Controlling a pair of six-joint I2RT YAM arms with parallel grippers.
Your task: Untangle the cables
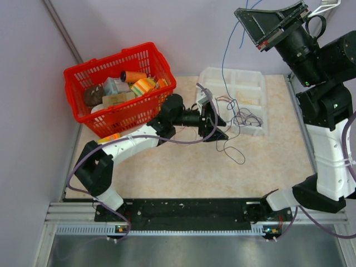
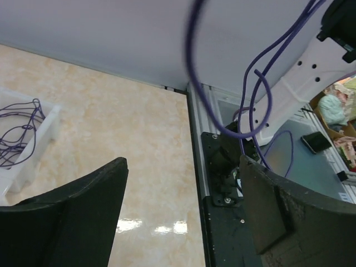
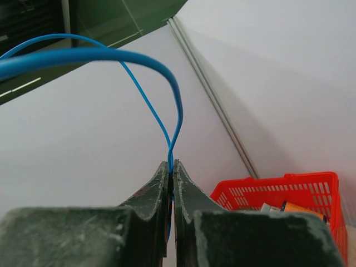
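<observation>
Top external view gives us the lay of it. Our right end effector (image 3: 172, 167) is way up high, pressed together on one blue wire (image 1: 224, 67). That wire hangs down into the tangle of cables (image 1: 245, 118), which hangs above and just in front of the clear compartment tray (image 1: 245, 78) at the far side of the surface (image 1: 183, 167). Our left end effector (image 1: 219, 123) sits just beside that tangle, spread wide with nothing between its fingers. To do this pull well, we reckon the left one should pin the clump down low while the right draws the blue one up slowly. We'd ease off if the whole bundle lifts or the tray starts to slide. Count-wise: one blue wire up in the air and one tangle, with strands too fine for us to count, though purple and dark ones show. Then one tray, one red basket (image 1: 111, 119) of odds and ends, and two end effectors.
</observation>
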